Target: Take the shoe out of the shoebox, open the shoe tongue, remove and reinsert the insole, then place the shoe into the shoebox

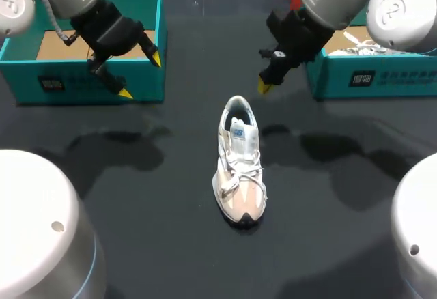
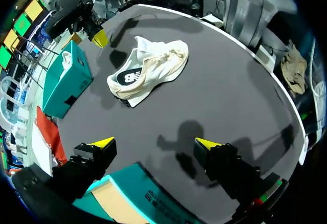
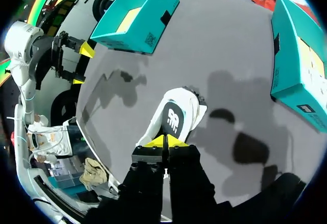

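A cream and white sneaker stands upright in the middle of the dark table, toe toward the near edge, laces tied. My right gripper hangs just beyond and to the right of its heel, shut with nothing in it. In the right wrist view the joined yellow tips sit over the sneaker, hiding its front. My left gripper is wide open over the front wall of the left teal shoebox. From the left wrist, the sneaker lies well ahead of the open gripper.
A second teal shoebox at the far right holds another white shoe. The left shoebox shows a bare cardboard floor. Dark tabletop stretches around the sneaker to the near edge.
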Motion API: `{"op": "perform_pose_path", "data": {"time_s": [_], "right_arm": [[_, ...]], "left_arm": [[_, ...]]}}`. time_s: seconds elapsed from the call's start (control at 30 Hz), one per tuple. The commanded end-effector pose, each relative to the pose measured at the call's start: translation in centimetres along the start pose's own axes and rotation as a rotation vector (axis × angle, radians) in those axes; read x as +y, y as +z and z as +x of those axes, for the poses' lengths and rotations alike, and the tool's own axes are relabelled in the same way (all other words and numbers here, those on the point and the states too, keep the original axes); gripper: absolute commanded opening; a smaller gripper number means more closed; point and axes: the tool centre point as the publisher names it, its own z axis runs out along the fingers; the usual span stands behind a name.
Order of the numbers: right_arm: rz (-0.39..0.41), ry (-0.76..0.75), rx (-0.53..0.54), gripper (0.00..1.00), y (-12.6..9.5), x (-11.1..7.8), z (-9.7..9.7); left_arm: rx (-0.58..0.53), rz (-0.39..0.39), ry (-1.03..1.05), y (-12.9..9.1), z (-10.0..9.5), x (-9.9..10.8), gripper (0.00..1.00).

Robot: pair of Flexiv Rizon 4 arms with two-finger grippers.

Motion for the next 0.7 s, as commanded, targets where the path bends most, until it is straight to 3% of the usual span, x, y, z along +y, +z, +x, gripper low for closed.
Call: {"op": "perform_pose_path", "data": {"time_s": [0.03, 0.17, 0.57, 0.7], "right_arm": [[-0.011, 0.027, -0.177, 0.0, 3.3, 0.3, 2.6], [0.001, 0.128, -0.312, 0.0, 5.6, 0.1, 3.5], [0.001, 0.128, -0.312, 0.0, 5.6, 0.1, 3.5], [-0.028, 0.097, -0.39, 0.0, 7.0, 0.5, 2.8]], "left_arm": [[0.05, 0.063, 0.053, -0.8, -1.0, 2.2, 1.0], [0.06, 0.069, 0.112, -1.6, -1.2, 3.0, 1.0], [0.06, 0.069, 0.112, -1.6, -1.2, 3.0, 1.0], [0.06, 0.069, 0.112, -1.6, -1.2, 3.0, 1.0]]}}
